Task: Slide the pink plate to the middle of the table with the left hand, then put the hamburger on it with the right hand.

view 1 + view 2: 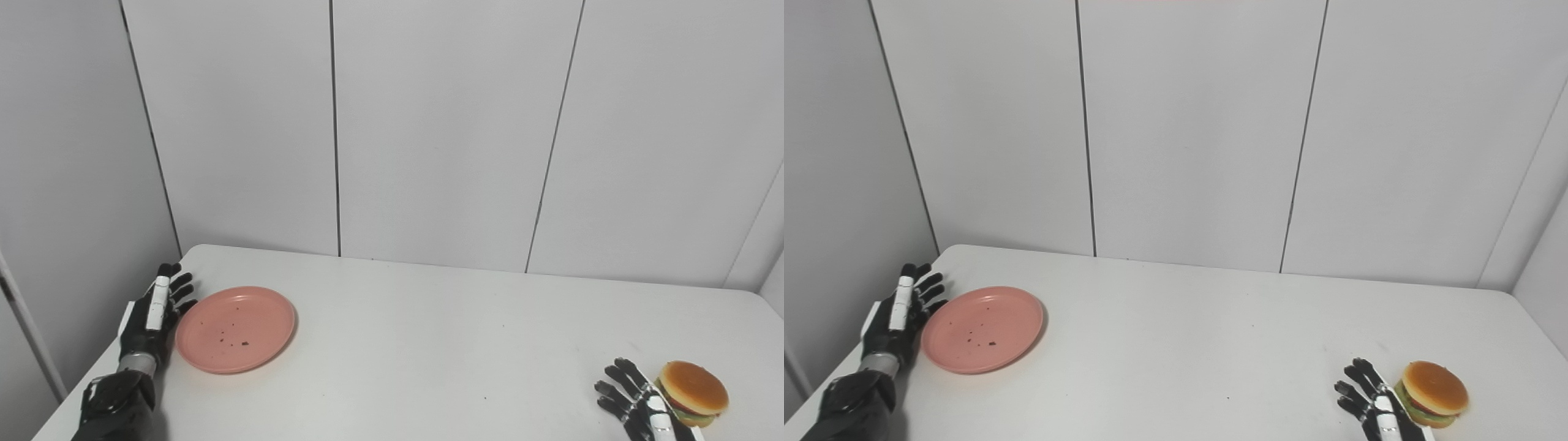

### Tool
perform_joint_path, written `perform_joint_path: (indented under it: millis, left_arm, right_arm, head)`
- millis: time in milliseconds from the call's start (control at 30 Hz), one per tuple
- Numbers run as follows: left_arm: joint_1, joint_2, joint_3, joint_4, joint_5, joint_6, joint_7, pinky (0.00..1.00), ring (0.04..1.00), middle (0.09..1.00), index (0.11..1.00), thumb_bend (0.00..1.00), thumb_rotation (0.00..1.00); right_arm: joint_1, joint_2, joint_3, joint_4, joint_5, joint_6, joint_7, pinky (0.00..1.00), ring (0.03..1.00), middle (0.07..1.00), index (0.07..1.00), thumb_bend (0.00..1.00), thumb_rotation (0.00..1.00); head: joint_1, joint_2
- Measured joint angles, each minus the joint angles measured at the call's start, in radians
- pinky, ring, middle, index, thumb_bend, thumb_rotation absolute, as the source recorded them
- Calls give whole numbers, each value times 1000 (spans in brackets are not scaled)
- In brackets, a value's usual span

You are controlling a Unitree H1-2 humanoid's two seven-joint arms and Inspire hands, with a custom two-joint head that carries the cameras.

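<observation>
The pink plate [236, 329] lies flat on the left part of the white table [429, 343], with a few dark crumbs on it. My left hand [154, 315] stands open on edge just left of the plate's rim, fingers stretched out toward the back; whether it touches the rim I cannot tell. The hamburger [693, 392] sits near the front right corner. My right hand [637, 404] is open just left of the hamburger, fingers spread and holding nothing, partly cut off by the bottom edge.
White wall panels [429, 122] close off the back and both sides of the table. The table's left edge runs right beside my left arm [116, 401].
</observation>
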Motion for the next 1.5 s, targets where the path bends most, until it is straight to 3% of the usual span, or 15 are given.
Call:
perform_joint_path:
  millis: [267,533,1000,1267,1500]
  left_arm:
    - [0,-63,-9,-45,-8,0,-42,810,885,851,852,1000,888]
    - [9,-82,-26,-82,-9,2,-44,812,892,858,847,969,904]
    - [15,-131,-46,-131,-16,12,-55,767,862,842,845,1000,894]
    - [12,-150,-66,-138,-4,12,-58,814,895,869,886,1000,899]
    - [13,-199,-88,-184,2,46,-56,799,885,856,867,987,900]
  right_arm:
    - [0,6,8,-4,-2,4,-3,820,807,864,851,790,901]
    - [5,6,8,-11,-8,13,-5,830,814,870,857,777,903]
    - [15,14,8,-26,-9,28,-6,829,806,865,851,777,877]
    - [17,16,8,-28,-12,29,-7,828,805,865,851,776,867]
    - [21,21,12,-36,-19,33,-7,832,809,869,857,772,858]
  head:
    - [-5,2]
    - [-9,6]
    - [-15,11]
    - [-23,12]
    - [-34,18]
